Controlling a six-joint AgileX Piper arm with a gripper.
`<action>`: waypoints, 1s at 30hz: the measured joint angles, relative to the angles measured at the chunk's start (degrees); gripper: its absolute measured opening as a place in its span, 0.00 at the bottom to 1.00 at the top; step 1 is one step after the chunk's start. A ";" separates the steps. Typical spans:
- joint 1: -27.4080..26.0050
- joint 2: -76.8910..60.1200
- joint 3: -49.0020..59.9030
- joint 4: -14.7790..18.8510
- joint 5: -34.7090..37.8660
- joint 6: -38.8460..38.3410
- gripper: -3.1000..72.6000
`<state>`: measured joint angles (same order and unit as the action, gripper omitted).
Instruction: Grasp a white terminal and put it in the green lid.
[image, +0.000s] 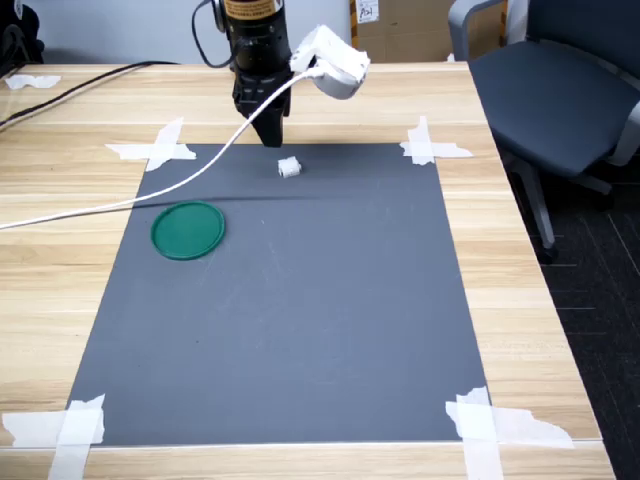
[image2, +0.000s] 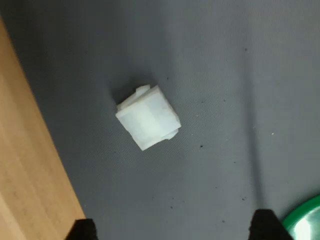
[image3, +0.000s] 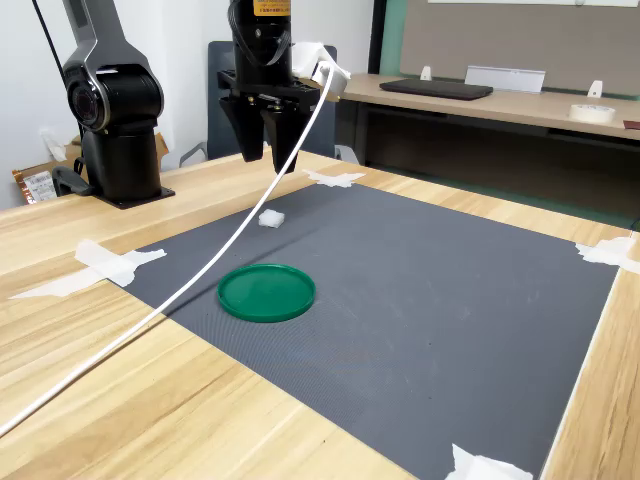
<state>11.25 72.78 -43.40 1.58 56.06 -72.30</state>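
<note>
First exterior view: the black tool (image: 271, 137) hangs over the far edge of the dark grey mat (image: 300, 320) on the light wooden counter (image: 520, 300), with the tiny white blocky plastic terminal (image: 289, 167) lying on the mat just in front of it and the flat round dark-green plastic lid (image: 187, 230) apart toward the first exterior view's left. Wrist view: the terminal (image2: 148, 117) sits loose on the mat between and beyond the two dark fingertips (image2: 267, 226), untouched, a sliver of lid (image2: 304, 225) at the frame corner. Second exterior view: the tool (image3: 268, 158) is above the terminal (image3: 271, 218) with its jaws parted and empty; the lid (image3: 266, 292) lies nearer the camera.
</note>
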 joint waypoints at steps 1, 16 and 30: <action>0.00 -0.47 1.29 -0.14 -1.17 -0.05 0.82; 0.00 -0.18 5.21 2.85 -7.38 -1.49 0.82; 0.00 3.62 7.41 2.85 -11.77 -3.39 0.82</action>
<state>11.25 76.40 -36.00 4.43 44.29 -75.69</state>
